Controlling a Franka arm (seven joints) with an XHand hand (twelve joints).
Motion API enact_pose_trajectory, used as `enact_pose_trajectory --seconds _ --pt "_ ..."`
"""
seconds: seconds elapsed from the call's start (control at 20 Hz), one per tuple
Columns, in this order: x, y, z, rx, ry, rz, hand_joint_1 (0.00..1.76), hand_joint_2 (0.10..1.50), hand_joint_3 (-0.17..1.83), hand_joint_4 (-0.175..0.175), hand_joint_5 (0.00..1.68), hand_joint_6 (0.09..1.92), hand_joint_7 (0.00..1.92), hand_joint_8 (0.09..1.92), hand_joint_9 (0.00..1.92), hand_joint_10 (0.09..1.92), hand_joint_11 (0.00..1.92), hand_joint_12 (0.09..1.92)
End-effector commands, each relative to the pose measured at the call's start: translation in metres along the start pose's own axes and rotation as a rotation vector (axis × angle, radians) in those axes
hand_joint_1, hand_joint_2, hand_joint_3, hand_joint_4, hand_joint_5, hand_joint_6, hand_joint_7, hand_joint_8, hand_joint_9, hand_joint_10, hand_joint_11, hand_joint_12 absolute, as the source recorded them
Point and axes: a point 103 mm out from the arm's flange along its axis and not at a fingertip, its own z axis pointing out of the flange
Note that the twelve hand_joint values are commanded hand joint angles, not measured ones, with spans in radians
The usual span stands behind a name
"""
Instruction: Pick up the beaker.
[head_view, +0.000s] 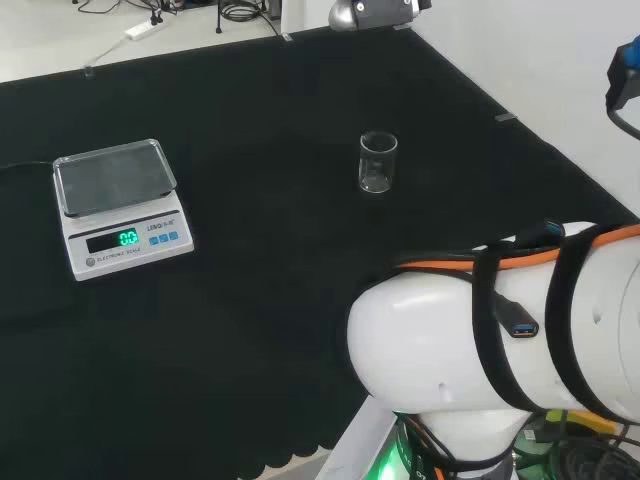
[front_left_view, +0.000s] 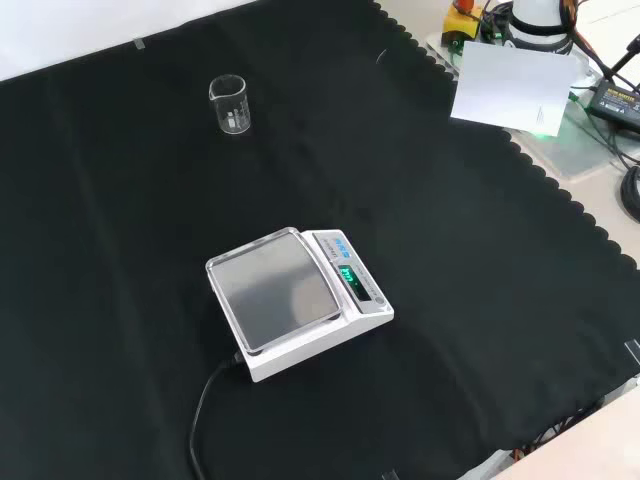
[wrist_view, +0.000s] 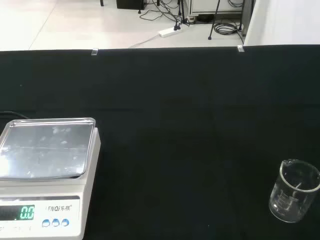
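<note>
The black cloth (front_left_view: 480, 330) covers most of the bench and gives the clear ware a dark ground to stand out against, which is likely why it is laid there. In the head view the arm's white link (head_view: 500, 340), strapped with black bands and an orange cable, bulks at the lower right, drawn back near its base so that the working area lies open before it. The next largest thing is the digital scale (front_left_view: 298, 300), white-bodied with a steel pan and a lit green readout; it sits in the middle of the cloth in the front view and at the left in the head view, its black cord trailing off toward the near edge in the front view, and its pan is bare. Well apart from it stands the beaker (head_view: 378, 162), a small clear glass one, upright on the cloth with its mouth up and, as far as I can judge, nothing in it; in the front view it is at the far left, in the head view right of centre and beyond the arm. It stands alone, nothing touching it, so it can be approached from any side. I cannot tell how the hand's fingers are set. The pick-up seems not yet begun.
</note>
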Motion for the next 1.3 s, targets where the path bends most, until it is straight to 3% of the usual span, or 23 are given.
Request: enact_pose_trajectory --seconds 0.05,0.1,0.15,0.3,0.4,0.45,0.5,0.75,0.95,1.0,1.05,1.1,1.15,1.2,1.25,1.3 --pt "0.004 0.0 0.003 0.001 -0.016 -0.011 0.6 0.58 0.46 -0.053 0.23 0.27 0.28 0.77 0.26 0.88 0.09 1.48" --pt "0.002 0.0 0.004 0.005 -0.01 -0.009 0.58 0.61 0.4 -0.049 0.24 0.2 0.24 0.77 0.22 0.9 0.05 1.52" --pt "-0.008 0.0 0.006 0.016 -0.062 0.075 0.56 0.63 0.34 -0.045 0.25 0.15 0.22 0.78 0.2 0.92 0.02 1.54" --pt "0.02 0.005 0.012 0.018 -0.075 0.063 0.53 0.66 0.26 -0.034 0.24 0.09 0.15 0.76 0.13 0.93 0.0 1.55" --pt "0.02 0.005 0.014 0.013 -0.06 0.057 0.52 0.66 0.24 -0.027 0.22 0.09 0.11 0.75 0.09 0.94 0.0 1.52" --pt "0.025 0.007 0.017 0.02 -0.126 0.084 0.51 0.67 0.23 -0.022 0.21 0.09 0.09 0.74 0.08 0.94 0.0 1.5" --pt "0.022 0.009 0.02 0.025 -0.13 0.092 0.5 0.67 0.22 -0.016 0.19 0.09 0.08 0.73 0.06 0.94 0.0 1.48" --pt "-0.024 0.027 0.044 0.065 -0.041 0.119 0.49 0.67 0.19 0.008 0.14 0.09 0.04 0.71 0.03 0.94 0.0 1.43" --pt "-0.04 0.05 0.072 0.089 0.014 0.144 0.5 0.67 0.18 0.014 0.13 0.09 0.04 0.71 0.03 0.95 0.0 1.43" --pt "-0.051 0.055 0.079 0.085 -0.17 0.261 0.5 0.67 0.18 0.014 0.13 0.09 0.04 0.71 0.04 0.95 0.0 1.44" --pt "-0.078 0.058 0.083 0.101 -0.088 0.253 0.51 0.67 0.17 0.015 0.13 0.09 0.04 0.71 0.04 0.95 0.0 1.44" --pt "-0.083 0.062 0.089 0.101 -0.054 0.258 0.51 0.67 0.17 0.015 0.13 0.09 0.04 0.71 0.04 0.95 0.0 1.44" --pt "-0.054 0.073 0.1 0.107 -0.044 0.263 0.52 0.67 0.17 0.015 0.13 0.09 0.04 0.71 0.04 0.95 0.0 1.45" --pt "-0.042 0.081 0.108 0.122 -0.033 0.261 0.52 0.67 0.17 0.015 0.13 0.09 0.04 0.71 0.04 0.95 0.0 1.45" --pt "-0.087 0.082 0.111 0.118 -0.019 0.272 0.52 0.67 0.17 0.015 0.14 0.09 0.04 0.71 0.04 0.95 0.0 1.45" --pt "-0.129 0.079 0.11 0.127 0.037 0.255 0.52 0.67 0.17 0.015 0.14 0.09 0.04 0.71 0.04 0.95 0.0 1.45"
